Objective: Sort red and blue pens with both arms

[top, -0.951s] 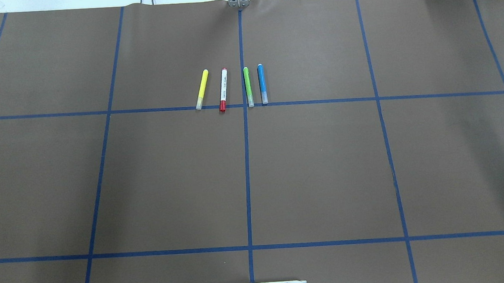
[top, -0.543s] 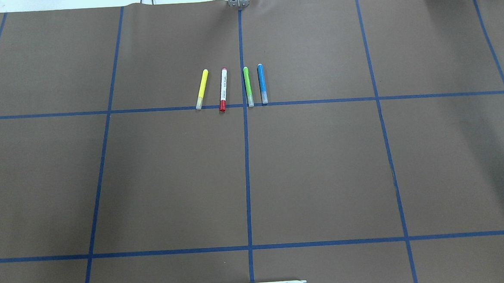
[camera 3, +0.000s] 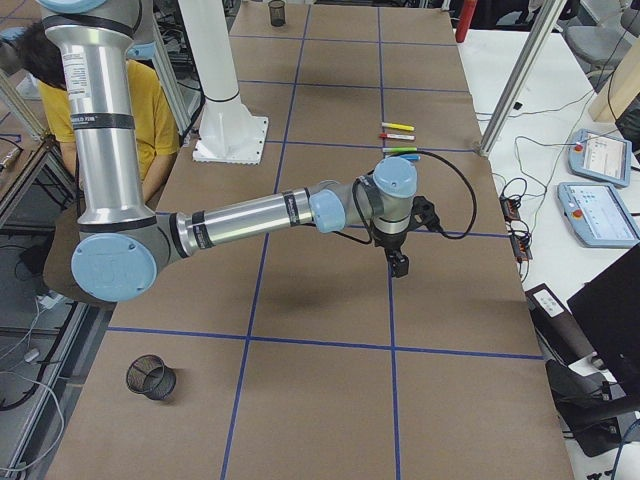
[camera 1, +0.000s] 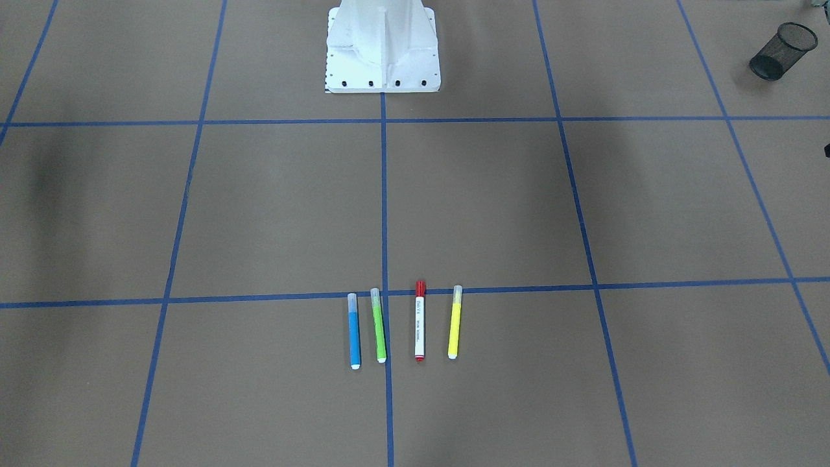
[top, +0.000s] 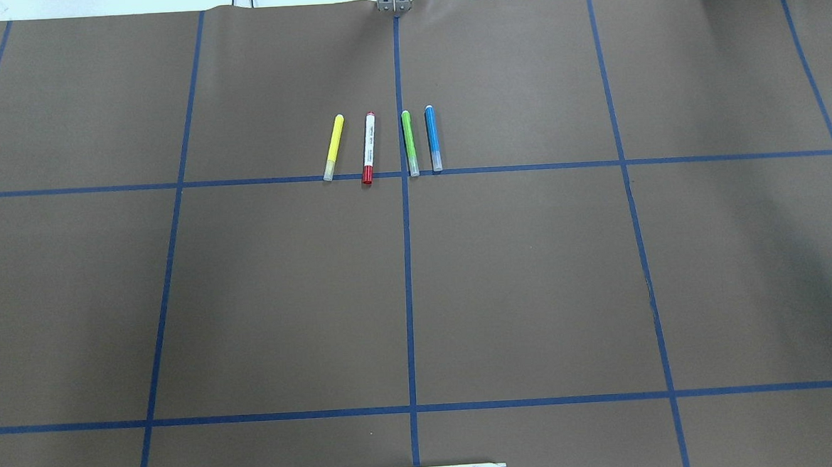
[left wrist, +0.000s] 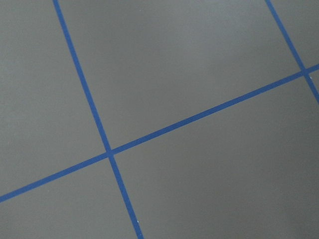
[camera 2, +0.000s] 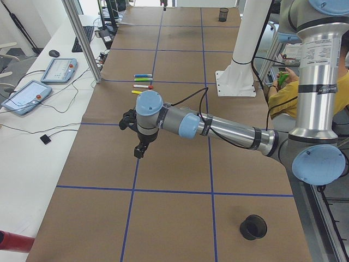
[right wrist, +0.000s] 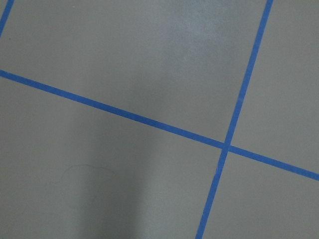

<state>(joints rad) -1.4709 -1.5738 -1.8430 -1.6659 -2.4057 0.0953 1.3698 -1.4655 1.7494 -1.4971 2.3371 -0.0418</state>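
Brown paper (top: 532, 277) covers the whole table, taped into big squares with blue tape (top: 408, 298). Four pens lie in a neat row on the far side from the robot, parallel, none touching. From the robot's left they run yellow pen (top: 334, 147), red pen (top: 368, 148), green pen (top: 409, 143), blue pen (top: 432, 139). Their cap ends sit right at a cross line of tape. The red pen lies just left of the centre line and the blue pen just right of it, with the green one hugging that line between them.

Both arms reach out well above the paper, well apart from the row. The left gripper (camera 2: 140, 152) points down above a bare square, and the right gripper (camera 3: 400, 265) does the same at the other end. From these side angles I cannot tell whether either claw is apart or together. The wrist cameras show only paper and crossing tape.

The white pedestal (camera 1: 382, 45) is bolted at the robot's edge of the table. A black mesh cup (camera 1: 781, 42) sits near the corner on the robot's left, and another cup (camera 3: 150, 377) at the opposite end. White benches beside the table carry tablets (camera 2: 60, 70) and loose cables. A person in a yellow shirt (camera 3: 150, 120) sits behind the robot.
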